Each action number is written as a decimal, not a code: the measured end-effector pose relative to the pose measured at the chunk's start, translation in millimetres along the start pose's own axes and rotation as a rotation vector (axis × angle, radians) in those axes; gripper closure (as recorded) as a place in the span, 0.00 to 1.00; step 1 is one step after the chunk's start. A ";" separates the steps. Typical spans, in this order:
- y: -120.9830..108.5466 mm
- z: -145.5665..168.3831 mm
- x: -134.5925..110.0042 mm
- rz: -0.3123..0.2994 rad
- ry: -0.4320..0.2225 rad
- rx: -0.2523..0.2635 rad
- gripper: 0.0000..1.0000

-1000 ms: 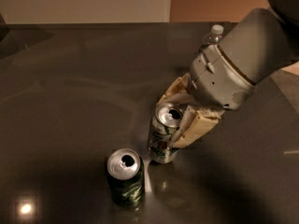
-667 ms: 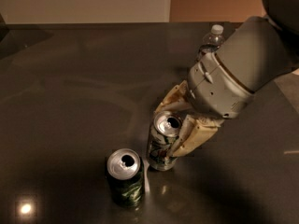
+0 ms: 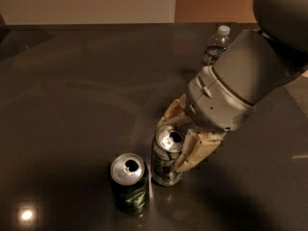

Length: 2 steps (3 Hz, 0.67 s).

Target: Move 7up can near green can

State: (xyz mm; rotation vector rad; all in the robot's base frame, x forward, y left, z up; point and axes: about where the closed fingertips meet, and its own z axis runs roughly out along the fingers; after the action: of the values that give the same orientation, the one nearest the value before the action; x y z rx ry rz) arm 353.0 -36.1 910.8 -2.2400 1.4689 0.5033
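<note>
The 7up can (image 3: 165,163), pale with a green swirl logo and an open silver top, stands upright on the dark table (image 3: 72,95). My gripper (image 3: 175,138) reaches down from the right with its cream fingers (image 3: 195,150) on either side of this can, opening. The green can (image 3: 129,183), dark green with a silver top, stands upright just left and in front of the 7up can, a narrow gap between them.
A clear plastic water bottle (image 3: 215,46) with a white cap stands at the back right, partly hidden behind my grey arm (image 3: 240,81). A bright light reflection (image 3: 26,214) lies on the table at the front left.
My gripper has carried the 7up can a little down and to the left, closer to the green can. The green can has not moved.
</note>
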 end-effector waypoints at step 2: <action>2.8 8.6 2.9 -0.007 0.016 -0.036 0.11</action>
State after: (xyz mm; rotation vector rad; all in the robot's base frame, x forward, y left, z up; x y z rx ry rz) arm 350.9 -34.9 901.6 -2.2816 1.4711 0.5147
